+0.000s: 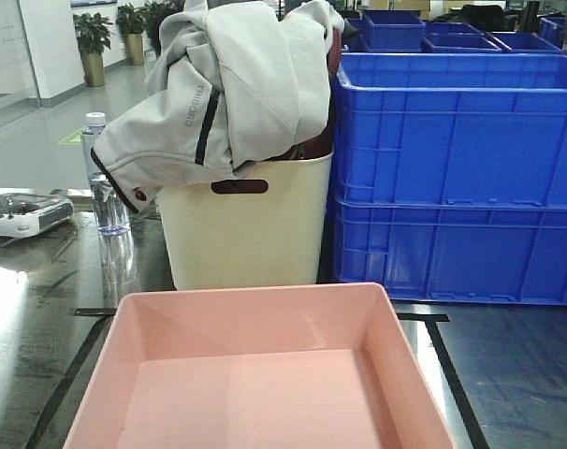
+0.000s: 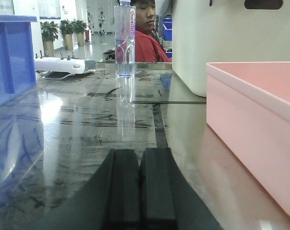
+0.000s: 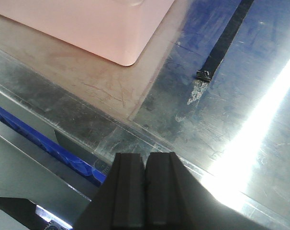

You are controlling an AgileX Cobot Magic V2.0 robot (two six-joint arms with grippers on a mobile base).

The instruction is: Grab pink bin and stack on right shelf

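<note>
**Both grippers closed and empty beside the pink bin**

The left gripper (image 2: 139,187) has its two black fingers pressed together with nothing between them, low over the steel top to the left of the pink bin (image 2: 252,129) and clear of its wall. The right gripper (image 3: 145,191) is likewise closed on nothing, its fingers meeting side by side near the table's front edge, apart from the bin's rounded corner (image 3: 126,50).

The pink bin (image 1: 265,365) sits upright and empty on the table, a reflective steel top, inside a rectangle of black tape lines (image 1: 457,374). One tape strip (image 3: 224,40) ends at a torn tip to the right of the bin's corner.

Directly behind the bin stands a cream tub (image 1: 246,234) with a handle slot, a grey jacket (image 1: 227,89) heaped over its rim. Behind the bin to the right, touching the tub's side, are stacked blue crates (image 1: 457,178). Behind the bin to the left stands a clear water bottle (image 1: 104,178), and further left a white controller (image 1: 21,213) lies on the steel. Past the bottle, a person in red (image 2: 145,38) is visible in the left wrist view, and another blue crate (image 2: 13,62) stands far left of the bin.
</note>
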